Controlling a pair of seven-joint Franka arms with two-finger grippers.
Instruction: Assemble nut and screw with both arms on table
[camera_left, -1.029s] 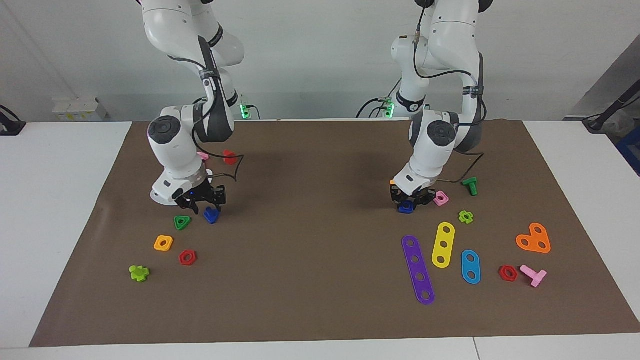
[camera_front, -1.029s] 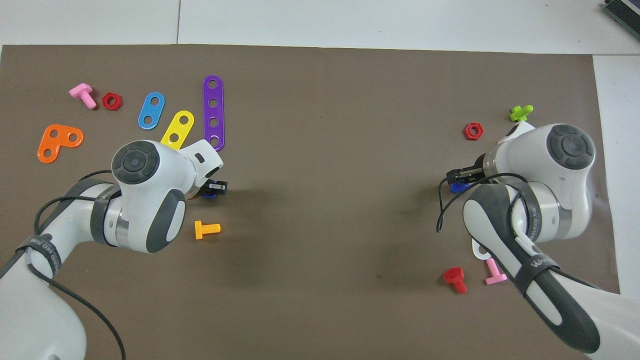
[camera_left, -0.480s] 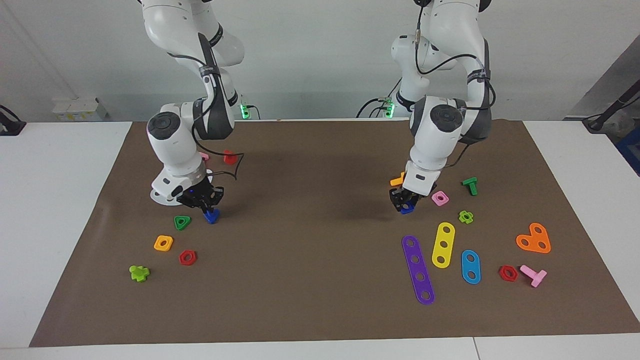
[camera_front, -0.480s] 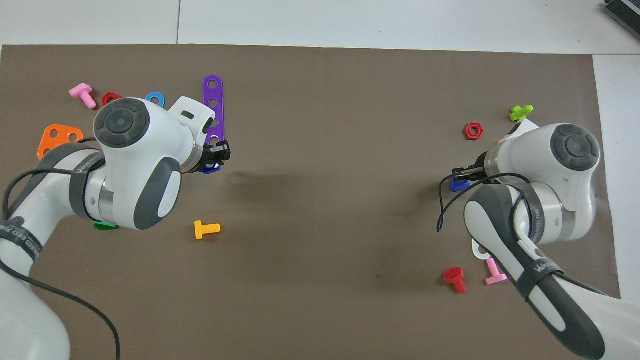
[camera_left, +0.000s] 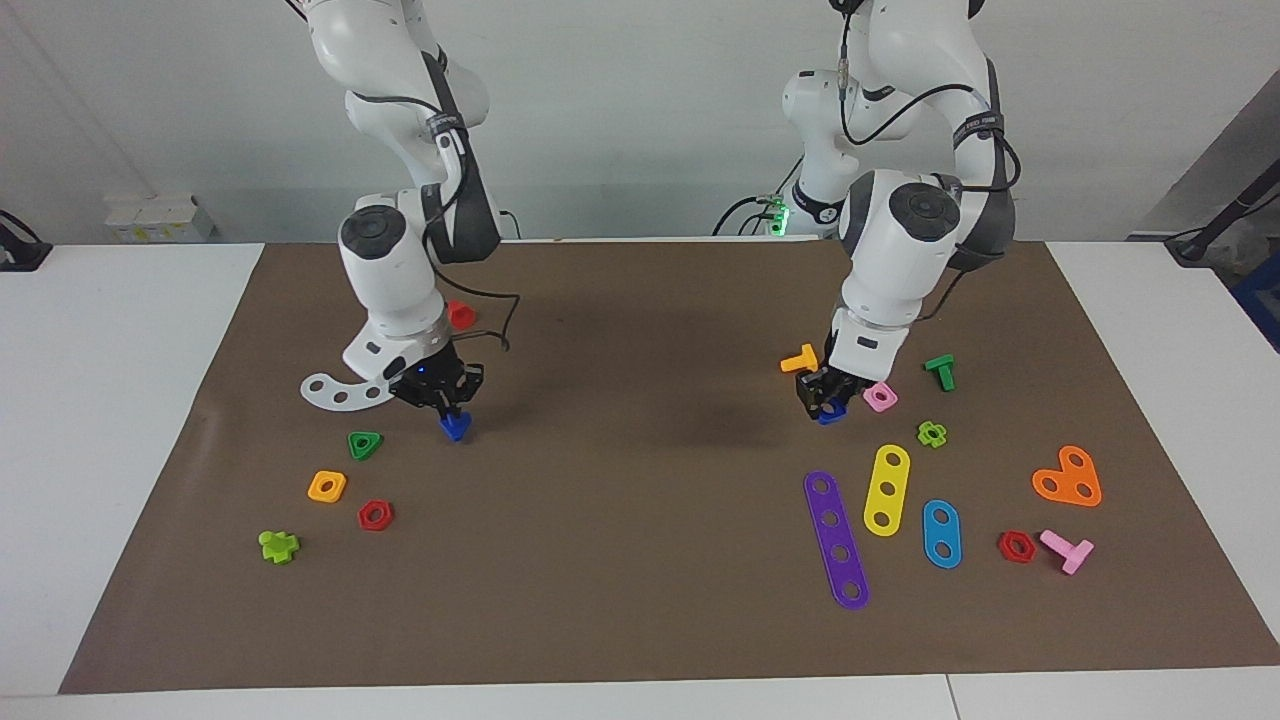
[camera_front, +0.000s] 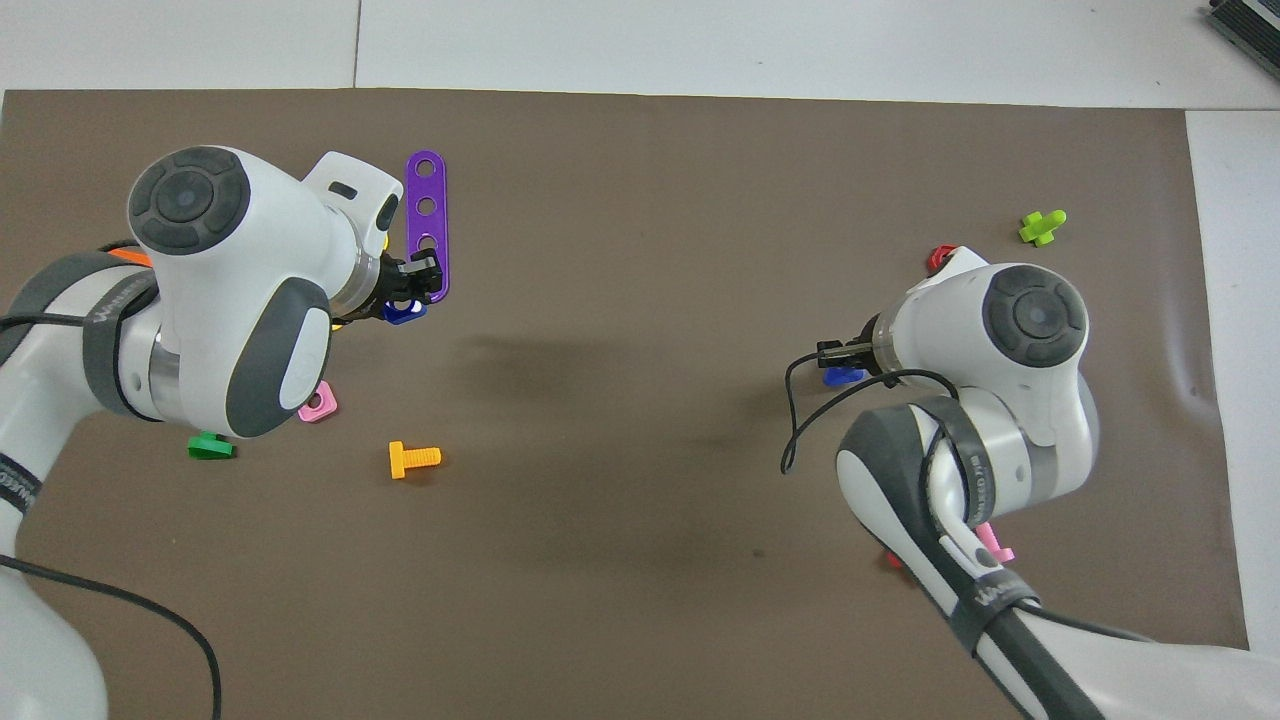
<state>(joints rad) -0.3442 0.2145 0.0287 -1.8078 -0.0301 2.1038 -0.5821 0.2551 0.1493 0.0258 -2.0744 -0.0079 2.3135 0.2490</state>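
Both pieces are now off the mat, where a second ago only the left gripper was down at the surface. The right gripper (camera_left: 447, 405), at the right arm's end of the table (camera_left: 120, 400), has pinched shut on the blue screw (camera_left: 455, 427), which hangs from its fingertips triangular head down, over bare mat beside the white curved strip (camera_left: 335, 390). A second ago its fingers were only straddling the screw.

The left gripper (camera_left: 828, 395), toward the left arm's end, has its fingers pinching the blue nut (camera_left: 831, 415), raised over the mat close to the pink square nut (camera_left: 880, 397) and orange bolt (camera_left: 801, 359).

Judgement: pick-up is done on both sides; bringing the two together mid-table remains.

Parts are small, hard, glossy moulded plastic. The mat (camera_left: 640, 520) is matte brown and flat. The nut is square with rounded corners; its hole is partly hidden by the fingers.
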